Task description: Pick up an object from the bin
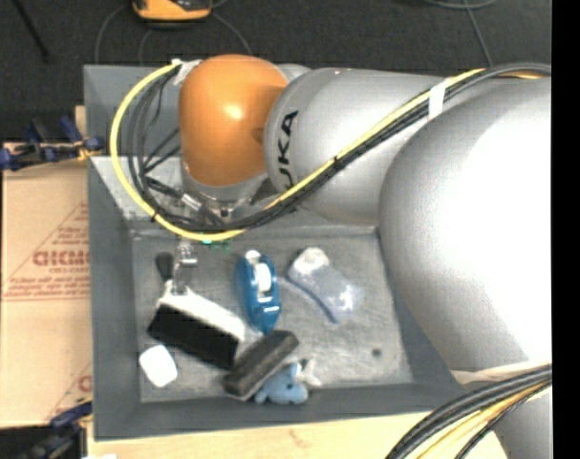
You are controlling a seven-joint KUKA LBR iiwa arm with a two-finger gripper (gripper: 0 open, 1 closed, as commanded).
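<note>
Camera view: a grey metal bin [110, 295] seen from above, the silver arm coming in from the right of the frame, its orange cover at upper centre.
Gripper [175, 268]: low at the left of the bin floor, below the orange cover; its two fingertips stand a little apart with nothing between them.
Nearest thing: a flat black rectangular block with a white layer along its upper edge [192, 331], lying tilted just below the fingertips, lower left.
Beside it: a small white rounded piece [158, 364] at its lower left corner; a dark grey bar [261, 361] to its lower right, resting over a light blue soft shape [286, 388].
Centre: a blue and white plastic bottle-like item [258, 293].
Right of centre: a clear plastic packet with white contents [320, 283].
</note>
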